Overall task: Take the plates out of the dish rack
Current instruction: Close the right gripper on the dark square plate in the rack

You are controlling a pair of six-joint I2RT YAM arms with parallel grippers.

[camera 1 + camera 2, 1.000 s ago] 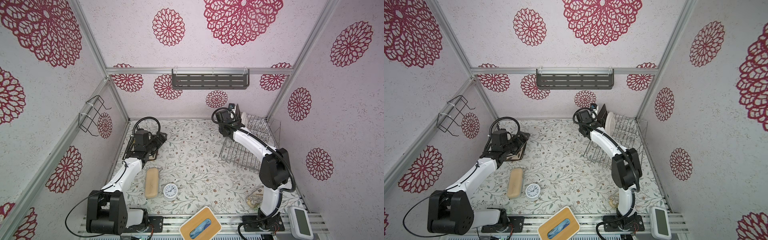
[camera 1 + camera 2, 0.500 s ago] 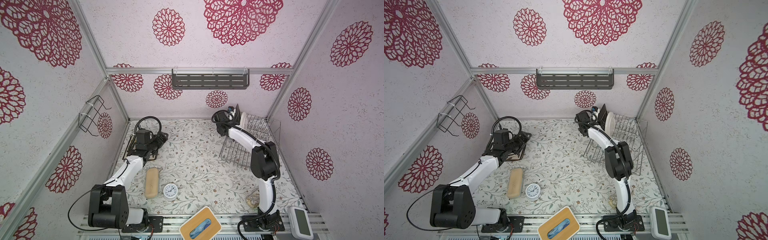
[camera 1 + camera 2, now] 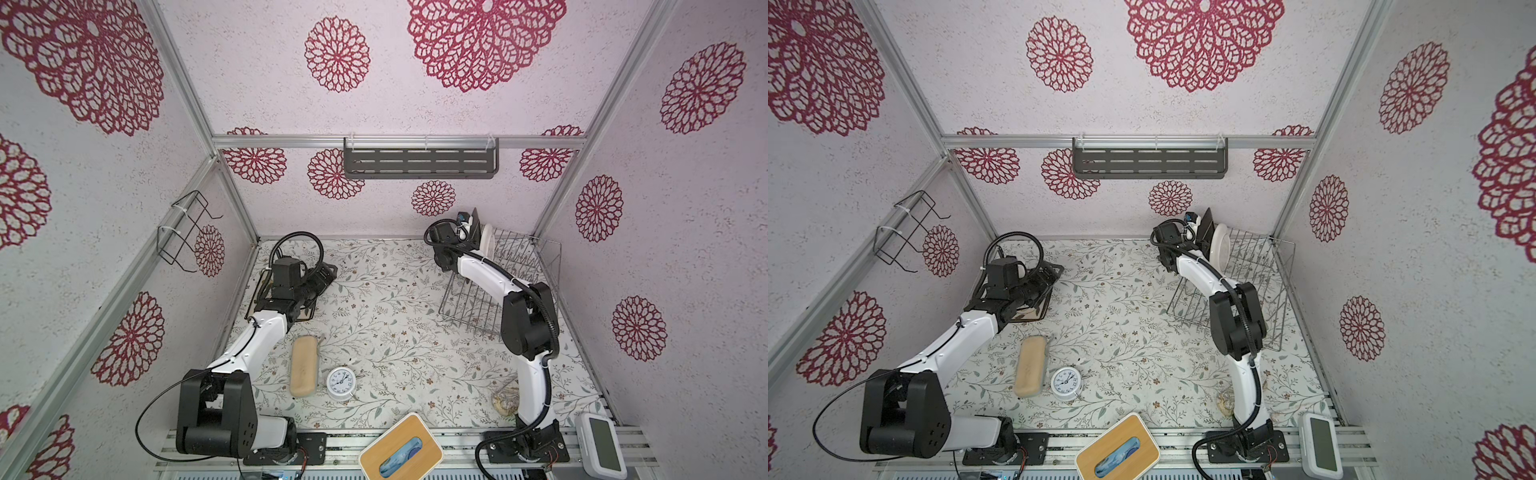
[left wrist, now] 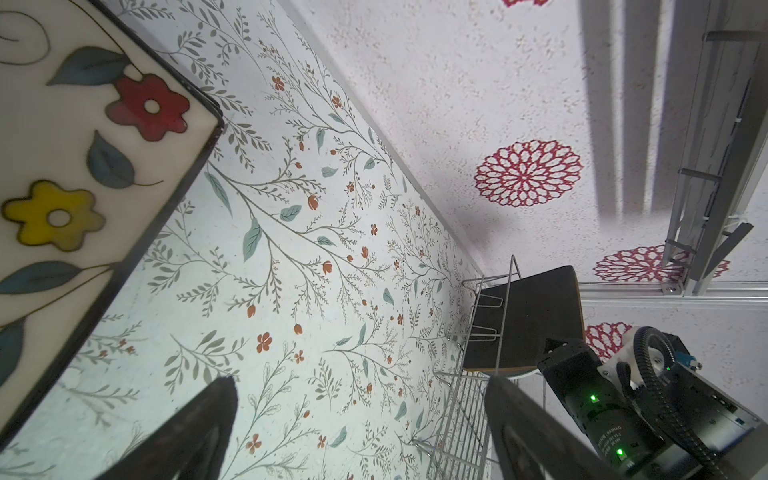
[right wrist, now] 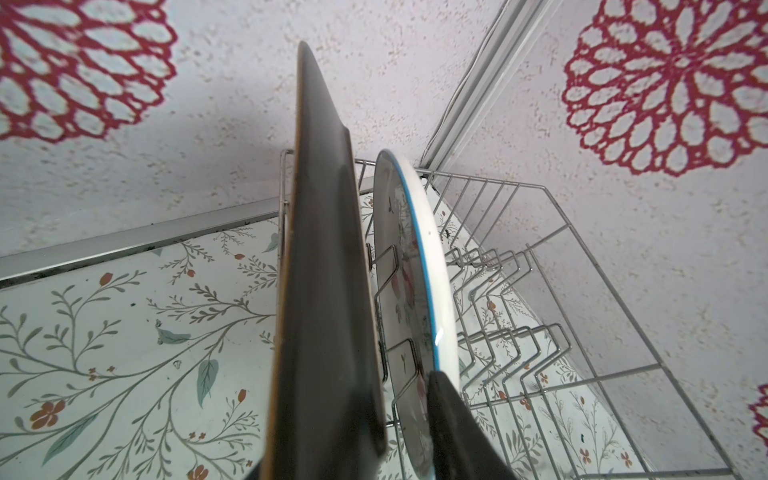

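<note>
Print on the right arm's black housing (image 4: 602, 436) is showing too small to read. Two plates are standing in the silver wire dish rack (image 5: 552, 332): a dark brown-black rounded-square plate (image 5: 324, 270) at its open table-side end, a round white blue-rimmed plate (image 5: 415, 257) behind. The right gripper (image 5: 349, 424) is straddling the dark one, jaws not yet pinching. The left gripper (image 4: 357, 419) is hanging spread wide near a white square flowered plate (image 4: 62, 145).
</note>
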